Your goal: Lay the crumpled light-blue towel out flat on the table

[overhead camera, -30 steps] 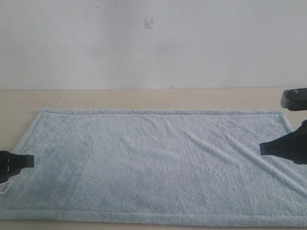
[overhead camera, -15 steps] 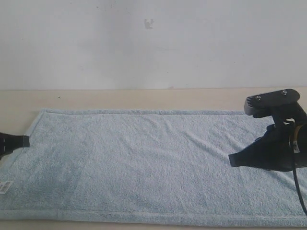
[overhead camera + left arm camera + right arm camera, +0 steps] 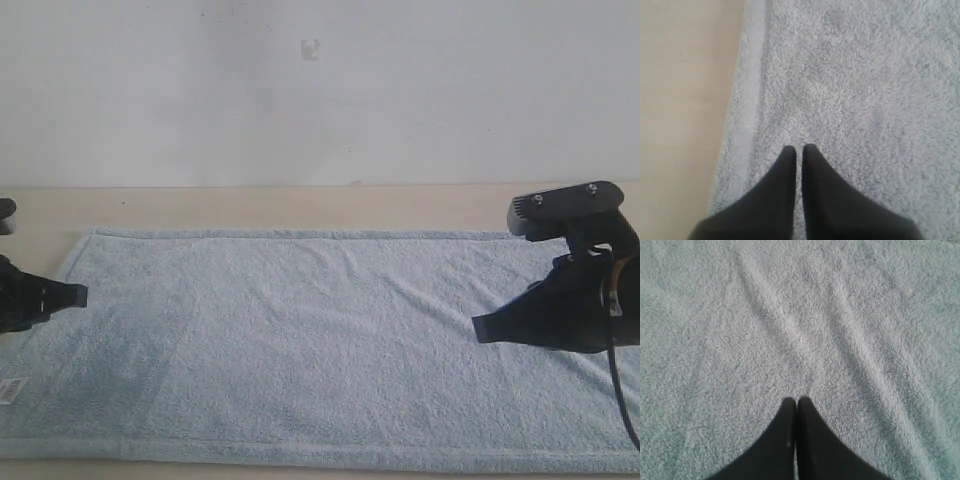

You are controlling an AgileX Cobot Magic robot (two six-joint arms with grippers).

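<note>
The towel [image 3: 320, 340] lies spread on the table [image 3: 300, 205], its long sides running left to right. Bare tabletop shows behind its far edge and off its left end. The wall [image 3: 320, 90] stands behind the table. My left gripper [image 3: 75, 296] is over the towel's left end, just inside the hem [image 3: 747, 100], which runs beside it with tabletop beyond. My right gripper [image 3: 480, 327] is over the towel's right part, further in from that end, with cloth under it on every side. The two point toward each other, well apart. A tag [image 3: 10, 390] lies at the near left corner, in front of my left gripper.
</note>
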